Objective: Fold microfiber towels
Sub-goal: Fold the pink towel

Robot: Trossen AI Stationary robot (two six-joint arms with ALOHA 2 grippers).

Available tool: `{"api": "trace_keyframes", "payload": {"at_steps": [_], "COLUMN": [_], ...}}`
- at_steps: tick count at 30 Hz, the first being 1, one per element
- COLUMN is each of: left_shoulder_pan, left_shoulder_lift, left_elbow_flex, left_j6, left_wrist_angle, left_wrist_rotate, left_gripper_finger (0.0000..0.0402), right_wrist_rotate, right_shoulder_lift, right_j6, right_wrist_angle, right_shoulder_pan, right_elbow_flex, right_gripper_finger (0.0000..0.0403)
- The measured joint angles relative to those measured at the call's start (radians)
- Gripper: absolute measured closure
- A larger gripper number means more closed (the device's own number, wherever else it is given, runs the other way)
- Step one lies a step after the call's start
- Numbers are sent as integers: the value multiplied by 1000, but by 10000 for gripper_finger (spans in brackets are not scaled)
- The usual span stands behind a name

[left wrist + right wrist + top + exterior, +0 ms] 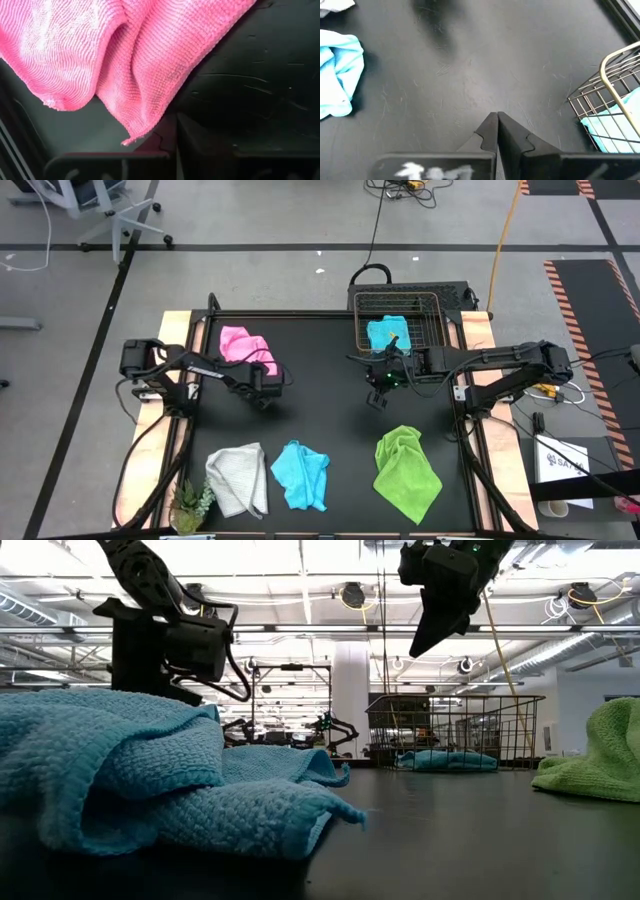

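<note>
Your left gripper has its jaws closed, empty, beside the near edge of the pink towel, far left of the table. Right gripper: jaws pressed together, empty, raised beside the wire basket holding one blue towel. White-grey, blue and green towels line the near edge.

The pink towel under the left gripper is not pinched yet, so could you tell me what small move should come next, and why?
Probably opening the left gripper and moving it onto the pink towel to grasp it. The left gripper is shut and empty beside the pink towel, which lies crumpled and must be spread before folding. The right gripper hangs shut and empty beside the wire basket.
</note>
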Motion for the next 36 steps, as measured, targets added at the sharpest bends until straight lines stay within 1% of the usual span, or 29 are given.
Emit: {"api": "trace_keyframes", "payload": {"at_steps": [3, 8, 13, 18, 23, 25, 32, 36], "left_shoulder_pan": [0, 20, 21, 22, 21, 17, -23, -42], "left_shoulder_lift": [2, 2, 1, 1, 0, 0, 0, -1], "left_elbow_flex": [20, 28, 28, 28, 29, 29, 30, 30], "left_j6": [-9, -30, 17, 6, 8, -8, -62, -73], "left_wrist_angle": [-18, -57, -53, -54, -59, -59, -61, -74], "left_wrist_rotate": [-3, -9, -9, -30, -33, -29, -4, -34], "left_gripper_finger": [393, 363, 314, 264, 230, 224, 222, 222], "right_wrist_rotate": [-1, -1, -2, -2, -2, -2, -2, -2], "right_shoulder_lift": [0, 0, 0, 0, 0, 0, 0, 0], "right_j6": [0, 0, -1, -3, -3, -3, -1, 0], "right_wrist_angle": [0, 0, 0, 0, 0, 0, 0, 0], "right_shoulder_pan": [0, 0, 0, 0, 0, 0, 0, 0], "right_elbow_flex": [0, 0, 0, 0, 0, 0, 0, 0], "right_gripper_finger": [403, 403, 403, 403, 403, 403, 403, 403]}}
